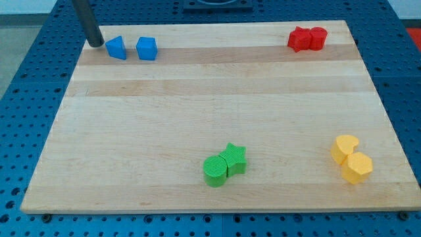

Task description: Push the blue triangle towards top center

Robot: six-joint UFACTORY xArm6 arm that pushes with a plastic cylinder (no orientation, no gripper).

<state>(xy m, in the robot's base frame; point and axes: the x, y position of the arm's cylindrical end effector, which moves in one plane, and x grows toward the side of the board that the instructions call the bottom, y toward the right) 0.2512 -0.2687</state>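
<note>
Blue is where the action is, up in the top left corner of the wooden board (197, 125). My tip (96, 45) sits right there at the board's upper left, just to the left of the blue triangle (116, 48), very close to it, though I cannot tell whether the two are actually touching. No jaws on this arm to report, open or closed: it is just a straight dark rod (87, 21) coming down from the view's top edge, leaning slightly.

Just beside the triangle, on its right, is a blue cube (147, 48), with a thin strip of wood showing between them. Both blue pieces lie near the board's top edge, well to the left of the top centre.

Over at the top right, two red blocks (306, 39) are pressed together; their shapes are hard to read from here. Down at the bottom, near the middle, a green star (235, 158) leans against a green round block (214, 171), the pair touching. At the lower right, two yellow blocks huddle together: a yellow heart-like piece (343, 148) above and a yellow hexagon-like piece (358, 167) just below it, touching.

Around the board lies a blue perforated table (33, 85).
</note>
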